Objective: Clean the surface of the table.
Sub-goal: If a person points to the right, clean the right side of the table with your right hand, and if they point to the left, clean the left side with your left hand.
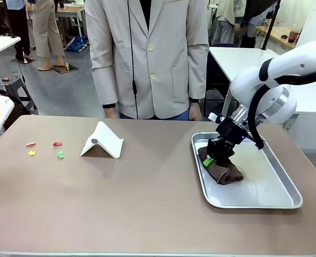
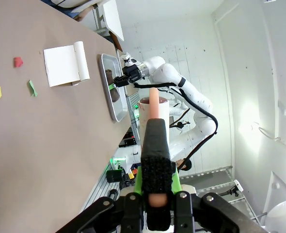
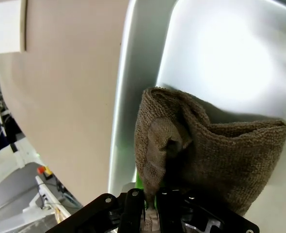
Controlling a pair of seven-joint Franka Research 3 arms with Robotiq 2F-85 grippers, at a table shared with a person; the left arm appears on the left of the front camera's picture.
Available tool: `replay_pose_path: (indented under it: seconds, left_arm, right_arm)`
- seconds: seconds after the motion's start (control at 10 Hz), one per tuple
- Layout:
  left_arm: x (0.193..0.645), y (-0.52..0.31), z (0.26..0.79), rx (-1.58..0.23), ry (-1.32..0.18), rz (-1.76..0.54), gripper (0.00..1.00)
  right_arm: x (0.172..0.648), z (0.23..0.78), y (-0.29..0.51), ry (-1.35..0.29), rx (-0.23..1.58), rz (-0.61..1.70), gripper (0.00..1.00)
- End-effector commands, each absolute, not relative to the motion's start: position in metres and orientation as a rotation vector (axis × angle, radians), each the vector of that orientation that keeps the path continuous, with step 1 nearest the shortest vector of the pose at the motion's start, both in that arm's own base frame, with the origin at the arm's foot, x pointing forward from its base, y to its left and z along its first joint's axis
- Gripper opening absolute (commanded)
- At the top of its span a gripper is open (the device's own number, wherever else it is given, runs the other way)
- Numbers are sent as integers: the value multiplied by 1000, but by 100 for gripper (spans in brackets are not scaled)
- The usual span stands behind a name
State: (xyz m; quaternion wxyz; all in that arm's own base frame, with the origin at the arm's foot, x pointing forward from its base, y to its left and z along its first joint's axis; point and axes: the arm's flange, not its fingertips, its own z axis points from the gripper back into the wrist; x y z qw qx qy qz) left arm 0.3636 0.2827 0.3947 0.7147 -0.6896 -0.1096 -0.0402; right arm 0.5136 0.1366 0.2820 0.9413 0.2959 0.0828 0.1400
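Observation:
The tan-brown table [image 1: 147,209] carries small coloured paper scraps at its left: red [image 1: 57,143], green [image 1: 60,154] and yellow [image 1: 32,152]. On the right, my right gripper [image 1: 216,156] is shut on a crumpled brown cloth [image 1: 228,174] that rests in the silver tray [image 1: 276,199]. The right wrist view shows the cloth [image 3: 206,141] bunched above the fingers inside the tray [image 3: 220,53]. My left gripper [image 2: 155,126] hangs off the table's left side, shut on a dark brush-like tool with a pink end [image 2: 154,99]. From there the scraps [image 2: 18,61] and the tray [image 2: 105,97] are far off.
A white folded card [image 1: 103,141] stands like a tent between the scraps and the tray. A person in a beige jacket [image 1: 147,59] stands at the far edge, hands by the table rim. White tables and other people are behind.

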Motion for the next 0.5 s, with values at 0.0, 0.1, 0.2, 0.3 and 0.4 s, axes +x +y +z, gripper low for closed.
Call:
replay_pose_path:
  seconds: [0.0,0.1,0.2,0.3,0.4]
  left_arm:
    - [355,291,404,-1535,-248,-103,0]
    - [355,291,404,-1535,-248,-103,0]
    - [355,291,404,-1535,-248,-103,0]
    - [355,291,404,-1535,-248,-103,0]
    - [355,291,404,-1535,-248,-103,0]
  right_arm:
    - [517,278,139,194,577,317,0]
    - [518,279,138,178,549,309,0]
    - [518,278,137,179,543,305,0]
    - [517,278,136,200,517,301,0]
    - [516,279,132,231,477,297,0]
